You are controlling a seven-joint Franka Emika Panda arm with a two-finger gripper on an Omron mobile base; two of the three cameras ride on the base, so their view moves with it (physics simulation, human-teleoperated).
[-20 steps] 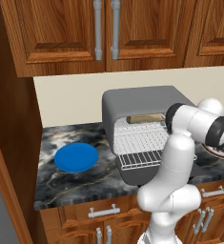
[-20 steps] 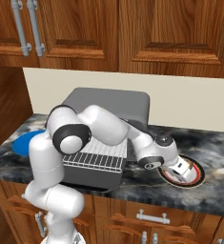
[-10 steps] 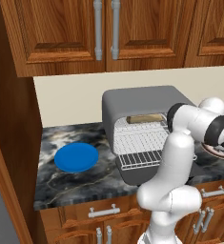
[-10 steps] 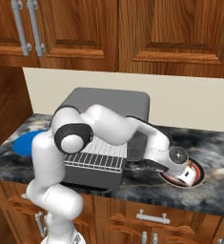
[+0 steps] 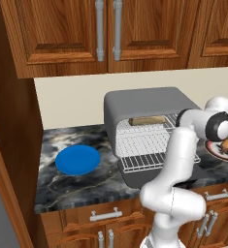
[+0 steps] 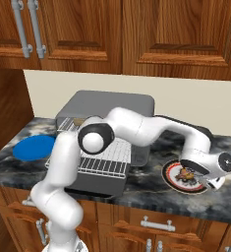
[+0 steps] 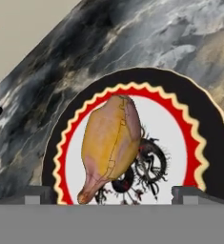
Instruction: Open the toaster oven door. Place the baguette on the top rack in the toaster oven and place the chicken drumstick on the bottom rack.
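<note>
The robot's two-finger hand [image 7: 111, 195] hangs over the white plate with the dark red, scalloped rim [image 7: 192, 143], and its two dark fingertips [image 7: 189, 193] stand wide apart, released, with nothing between them. Off to the side of the hand, beyond the two tips, lies the golden-brown lumpy chicken drumstick [image 7: 111, 145], resting on the plate with its thin end toward the hand camera. The tips do not touch the meat. A dark drawn figure is on the plate just beside the drumstick.

From the right base view, the hand [image 6: 208, 179] is at the far end of the white arm, low over the same plate [image 6: 172, 173], which stands on the dark marbled stone bench [image 6: 151, 194]. The drumstick [image 6: 188, 173] shows there as a small brown lump.

Well apart from the hand, back along the arm, stands the boxy mid-grey toaster oven [image 5: 149, 99]. Its flat dark grey door [image 5: 135, 181] is folded down and open. Inside, the short tan-brown baguette [image 5: 147, 120] lies on the higher silver-white wire rack [image 5: 171, 122]. The lower silver-white wire rack [image 5: 142, 162] is pulled out over the open door and carries nothing.

Beyond the oven, farthest from the hand, a round blue plate [image 5: 77, 160] lies flat on the bench. Brown wooden cabinets [image 5: 62, 34] with grey bar handles hang above.
</note>
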